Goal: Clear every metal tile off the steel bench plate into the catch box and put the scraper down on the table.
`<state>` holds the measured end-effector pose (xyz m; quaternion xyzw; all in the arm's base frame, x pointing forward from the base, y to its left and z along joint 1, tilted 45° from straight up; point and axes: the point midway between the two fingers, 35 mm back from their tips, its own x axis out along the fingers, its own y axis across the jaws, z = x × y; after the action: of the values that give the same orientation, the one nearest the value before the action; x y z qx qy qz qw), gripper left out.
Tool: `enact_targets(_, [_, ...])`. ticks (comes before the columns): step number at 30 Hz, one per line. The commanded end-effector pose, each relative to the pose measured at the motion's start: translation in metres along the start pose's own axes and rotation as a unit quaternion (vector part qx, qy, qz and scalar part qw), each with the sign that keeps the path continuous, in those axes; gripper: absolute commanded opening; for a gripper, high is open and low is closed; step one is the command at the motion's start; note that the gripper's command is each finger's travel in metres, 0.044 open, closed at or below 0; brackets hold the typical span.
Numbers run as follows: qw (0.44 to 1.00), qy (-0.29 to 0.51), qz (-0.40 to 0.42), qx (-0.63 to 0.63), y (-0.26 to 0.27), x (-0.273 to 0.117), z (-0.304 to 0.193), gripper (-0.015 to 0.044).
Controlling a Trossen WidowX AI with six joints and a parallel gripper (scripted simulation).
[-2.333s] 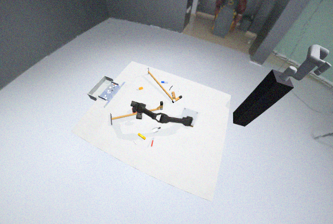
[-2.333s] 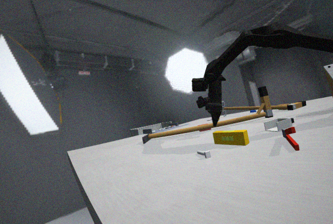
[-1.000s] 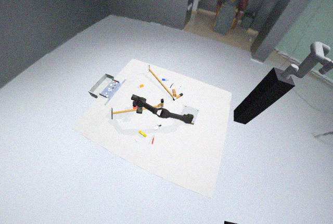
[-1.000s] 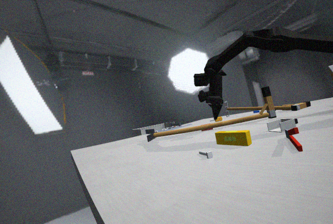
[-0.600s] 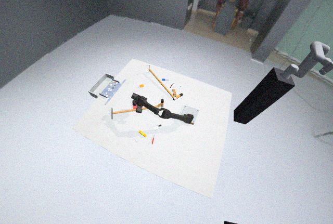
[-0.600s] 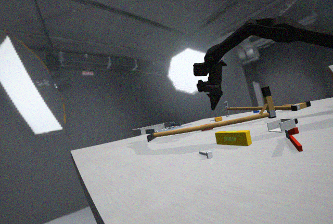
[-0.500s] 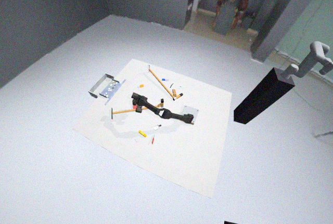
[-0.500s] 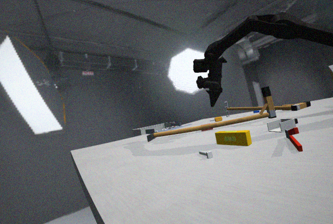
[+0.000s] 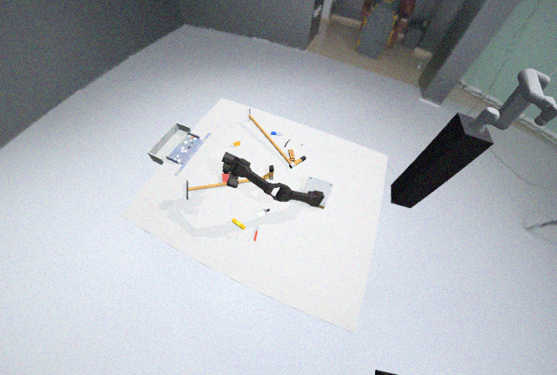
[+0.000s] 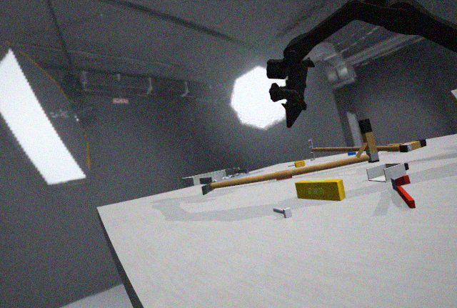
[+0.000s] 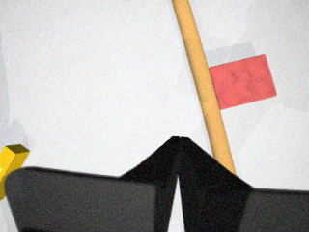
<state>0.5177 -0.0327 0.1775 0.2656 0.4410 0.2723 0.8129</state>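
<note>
My gripper (image 9: 231, 183) (image 10: 289, 126) (image 11: 179, 144) is shut and empty, raised above a long tool. This tool's wooden handle (image 9: 206, 186) (image 10: 258, 178) (image 11: 198, 63) lies across the table, with a wide dark blade (image 9: 187, 190) (image 10: 206, 189) at the far end and a black-tipped upright grip (image 9: 271, 171) (image 10: 368, 140) at the near end. A second long wooden-handled tool (image 9: 270, 139) (image 10: 339, 148) with a thin metal head lies farther back. Several small tiles are on the bluish bench plate (image 9: 181, 158), beside the grey catch box (image 9: 181, 127). Whether any tiles lie in the box is unclear.
A red block (image 9: 224, 177) (image 11: 243, 82) lies beside the near handle. A yellow block (image 9: 238, 224) (image 10: 320, 190) (image 11: 12, 159), a red-handled item (image 9: 256, 235) (image 10: 405, 195) and a small metal piece (image 10: 287, 212) lie on the other side. Orange (image 9: 236, 143) and blue (image 9: 273, 133) items lie between and behind the tools.
</note>
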Motion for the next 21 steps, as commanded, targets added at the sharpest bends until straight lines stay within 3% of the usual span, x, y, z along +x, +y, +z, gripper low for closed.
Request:
enact_targets(1, [1.000, -0.003, 0.002, 0.006, 0.003, -0.002, -0.001, 0.0000])
enact_targets(21, [1.000, -0.001, 0.001, 0.005, 0.000, 0.041, -0.012, 0.0000])
